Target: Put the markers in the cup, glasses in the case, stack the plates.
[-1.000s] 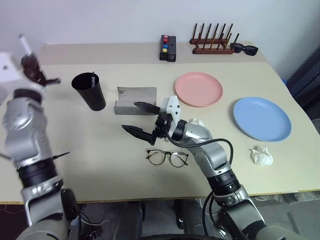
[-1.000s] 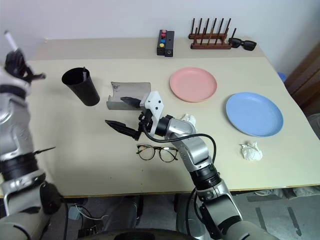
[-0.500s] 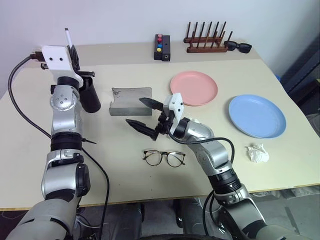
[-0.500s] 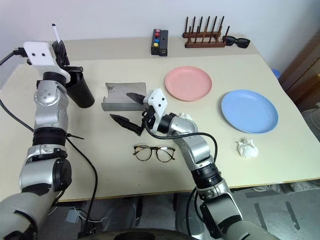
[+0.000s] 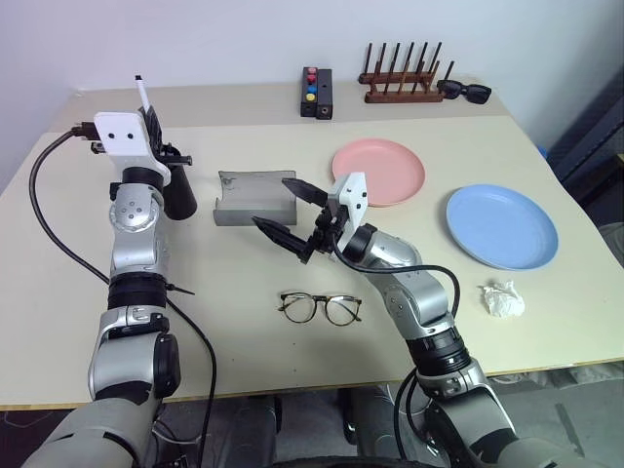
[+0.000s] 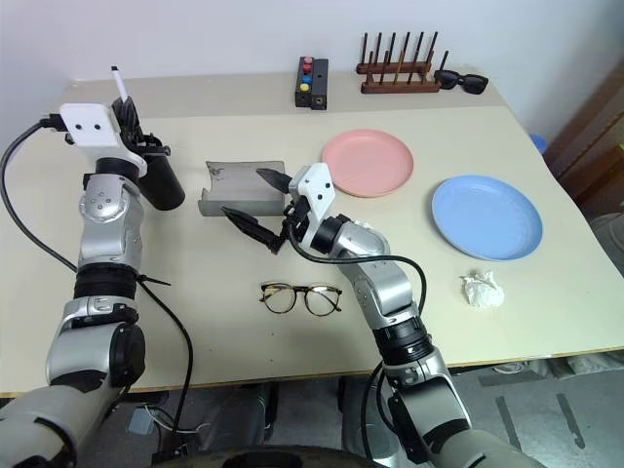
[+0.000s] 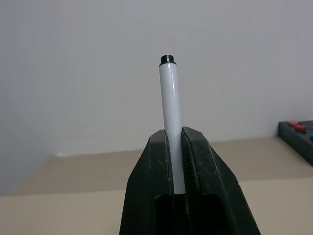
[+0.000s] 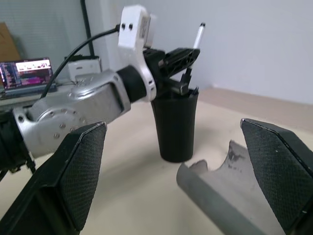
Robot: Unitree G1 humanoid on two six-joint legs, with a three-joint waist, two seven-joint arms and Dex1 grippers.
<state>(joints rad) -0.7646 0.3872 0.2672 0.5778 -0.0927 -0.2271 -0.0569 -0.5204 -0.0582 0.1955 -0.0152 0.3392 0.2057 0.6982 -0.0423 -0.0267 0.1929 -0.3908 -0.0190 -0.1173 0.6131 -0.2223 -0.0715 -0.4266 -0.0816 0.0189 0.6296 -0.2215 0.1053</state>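
One marker [image 7: 170,122] is pinched upright in the left end effector [image 5: 148,115], which is clamped on its lower part just over the rim of the black cup [image 6: 162,181]; it looks light, stiff and smooth, so it could slide in the grip, though a short drop into the cup should do it no harm. Beside the cup, toward the plates, lies the open grey case [image 5: 252,199], and the right end effector [image 5: 283,210] hangs above its near edge with its two fingers spread wide and nothing between them. Nearer than the case, on the bare tabletop [image 5: 224,283], lie the glasses [image 5: 320,308]; I'd judge them thin, springy and easily bent, best taken at the bridge or a rim. Beyond the case sit the pink plate [image 5: 378,172] and blue plate [image 5: 501,227], apart, light and rigid.
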